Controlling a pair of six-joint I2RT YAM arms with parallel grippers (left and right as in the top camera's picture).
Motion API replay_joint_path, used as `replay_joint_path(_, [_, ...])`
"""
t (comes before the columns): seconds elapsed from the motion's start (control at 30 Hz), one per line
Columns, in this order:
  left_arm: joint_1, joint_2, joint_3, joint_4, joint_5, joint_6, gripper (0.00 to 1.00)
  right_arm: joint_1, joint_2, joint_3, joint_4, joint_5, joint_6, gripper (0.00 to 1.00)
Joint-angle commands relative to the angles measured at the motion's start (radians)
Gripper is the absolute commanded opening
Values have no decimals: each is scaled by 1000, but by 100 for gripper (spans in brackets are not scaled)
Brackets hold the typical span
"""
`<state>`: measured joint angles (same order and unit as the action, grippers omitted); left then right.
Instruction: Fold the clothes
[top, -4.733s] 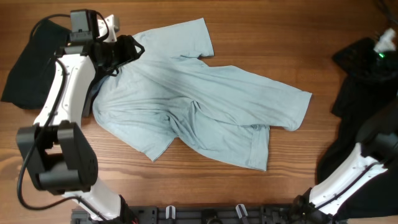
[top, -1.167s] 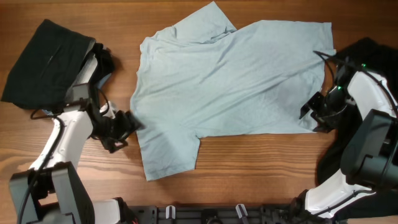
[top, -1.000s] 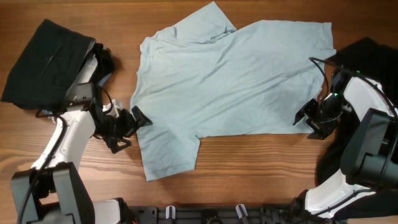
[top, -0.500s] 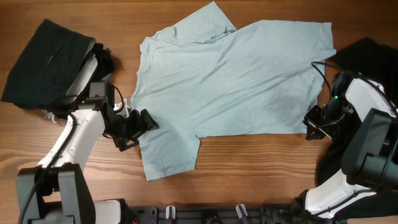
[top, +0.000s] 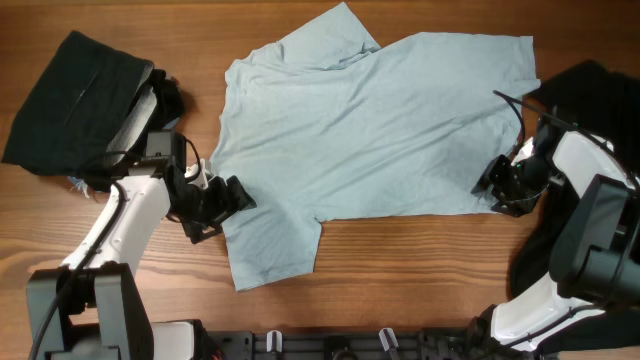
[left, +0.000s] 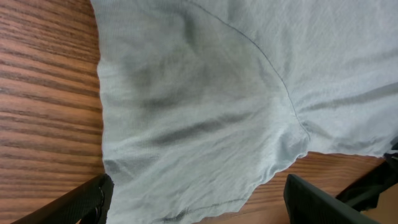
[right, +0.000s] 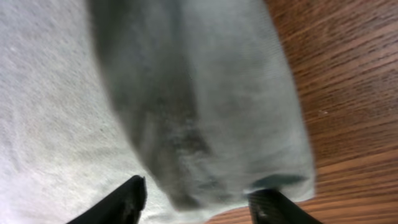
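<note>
The pale blue T-shirt (top: 370, 130) lies spread on the wooden table, one sleeve at the top and one (top: 270, 250) at the bottom left. My left gripper (top: 232, 205) is open at the shirt's left edge. In the left wrist view the cloth (left: 199, 106) lies between its wide-apart fingers (left: 87, 200), the left gripper (left: 198, 205) low over it. At the shirt's lower right corner my right gripper (top: 490, 192) is closing. A raised fold of hem (right: 205, 124) sits between the jaws of the right gripper (right: 199, 205).
A black garment with a grey lining (top: 75, 100) lies at the far left. More black clothes (top: 585, 95) are piled at the right edge, under and behind the right arm. Bare wood (top: 400, 270) runs along the front below the shirt.
The shirt has been spread flat since the earliest frame. Over the last second the left gripper slid right onto the shirt's edge. The right gripper shifted slightly left at the corner and its jaws are closing.
</note>
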<state>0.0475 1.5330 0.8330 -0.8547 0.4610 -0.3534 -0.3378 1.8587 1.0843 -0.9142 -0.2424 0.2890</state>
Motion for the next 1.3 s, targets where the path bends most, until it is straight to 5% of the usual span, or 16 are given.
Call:
replay_joint_path(0.0, [-5,-14,-3,3,-10,10,93,1,4,-60,52,-23,2,50])
replay_joint_path(0.17, [-5,-14,-3,10,-10,9,94,-1,2,-96,24,82,3,4])
replay_joint_path(0.37, [-5,-14,-3,6,-10,10,94,-39,-28,24,-240,365,187,4])
replay_joint_path(0.5, [-5,-14,-3,-10,-10,10,94,-79,-60,89,-331,365,211,4])
replay_joint_path(0.6, [-5,-13,-3,-21,-10,10,94,-84,-69,90,-328,318,202,14])
replay_joint_path(0.63, [-5,-13,-4,-21,-10,10,94,-84,-69,90,-323,285,170,43])
replay_joint_path(0.7, [-18,-13,-4,-12,-11,10,95,-84,-69,90,-319,241,130,63])
replay_joint_path(0.8, [-57,-13,-5,31,-27,10,94,-85,-69,90,-305,237,129,65])
replay_joint_path(0.93, [-124,-12,-5,150,-181,10,81,-84,-69,90,-221,138,43,63])
replay_joint_path(1.1, [-146,3,-5,242,-377,2,49,-84,-69,90,-122,-70,-80,55])
replay_joint_path(1.27, [-143,5,-5,154,-127,-2,22,-85,-69,90,-118,-110,-105,49])
